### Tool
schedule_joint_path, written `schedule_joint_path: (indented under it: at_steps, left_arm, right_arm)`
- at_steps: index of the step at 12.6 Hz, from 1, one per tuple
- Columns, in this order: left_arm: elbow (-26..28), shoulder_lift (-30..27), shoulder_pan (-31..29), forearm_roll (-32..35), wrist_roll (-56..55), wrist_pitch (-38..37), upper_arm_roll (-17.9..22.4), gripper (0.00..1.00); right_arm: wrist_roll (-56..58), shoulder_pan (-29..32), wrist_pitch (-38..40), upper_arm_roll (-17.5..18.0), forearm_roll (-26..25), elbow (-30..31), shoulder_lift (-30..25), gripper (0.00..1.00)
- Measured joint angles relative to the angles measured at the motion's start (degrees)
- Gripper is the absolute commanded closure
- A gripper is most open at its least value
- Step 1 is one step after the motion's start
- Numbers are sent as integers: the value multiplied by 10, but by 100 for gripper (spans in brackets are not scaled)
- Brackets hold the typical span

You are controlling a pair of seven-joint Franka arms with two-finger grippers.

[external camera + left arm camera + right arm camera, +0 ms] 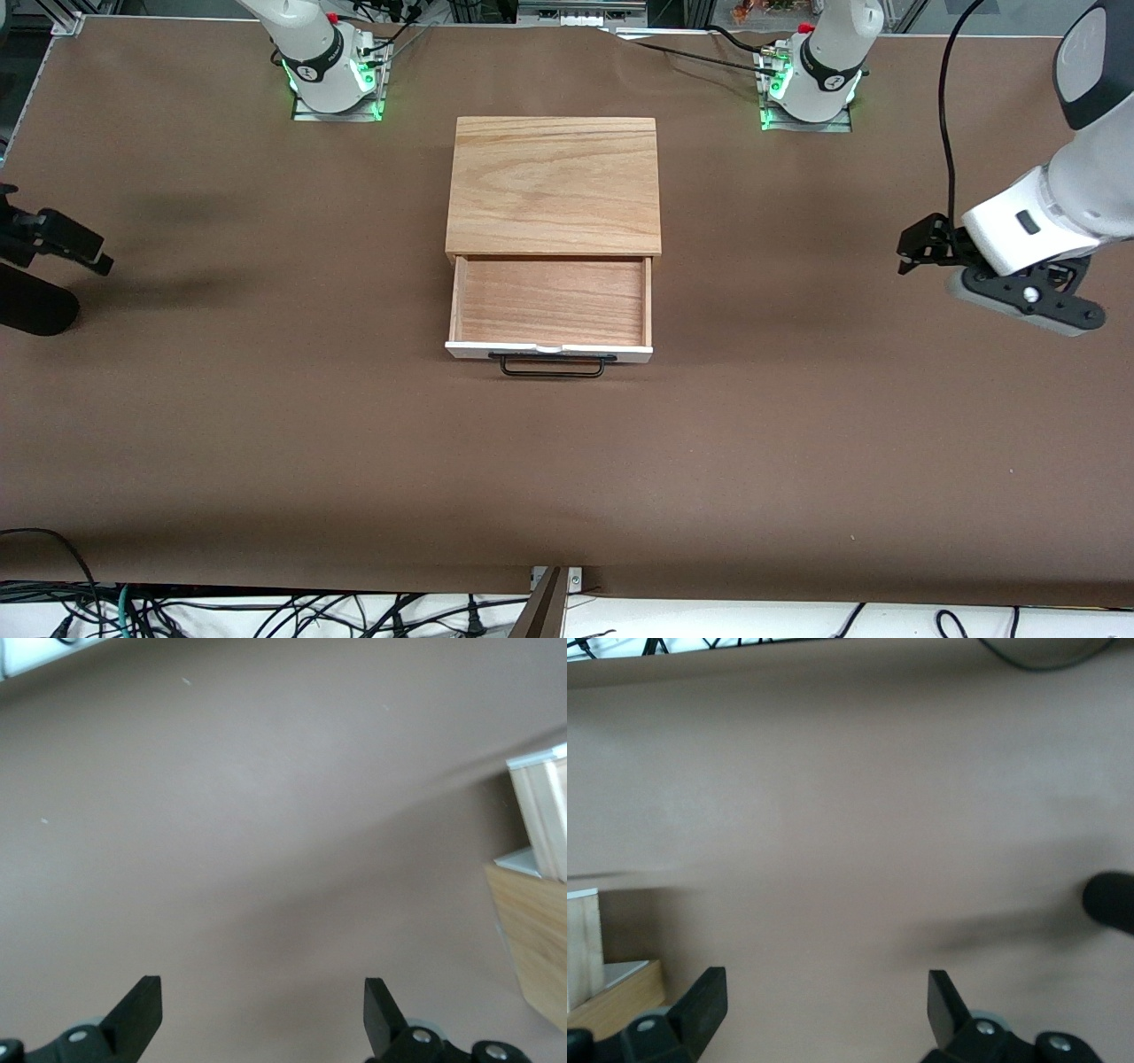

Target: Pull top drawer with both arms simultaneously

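Front view: top drawer (549, 301) pulled out, midway between spread left gripper (914, 245) and right gripper (84, 248).

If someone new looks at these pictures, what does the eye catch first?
First, the top drawer, pulled out of the wooden cabinet at the table's middle, showing nothing inside. Then the two grippers, both open over bare table: the left gripper and right gripper at their own ends, away from the handle.
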State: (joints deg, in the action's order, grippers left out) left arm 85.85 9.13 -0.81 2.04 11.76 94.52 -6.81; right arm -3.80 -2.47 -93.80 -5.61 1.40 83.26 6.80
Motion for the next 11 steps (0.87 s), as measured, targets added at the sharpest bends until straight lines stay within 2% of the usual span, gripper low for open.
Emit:
schedule_joint_path:
  at_steps: [2, 4, 11]
  left_arm:
    - [76, -54, -17, 0, -56, 27, 0, 0]
    - [107, -84, -13, 0, -89, 31, -2, 0]
    - [120, -100, -1, 0, -102, 7, -6, 0]
  right_arm:
    - [-17, 12, 14, 24, 0, 10, -11, 0]
    - [-22, 17, 16, 40, 0, 28, -19, 0]
    - [-22, 32, 16, 49, 0, 47, -15, 0]
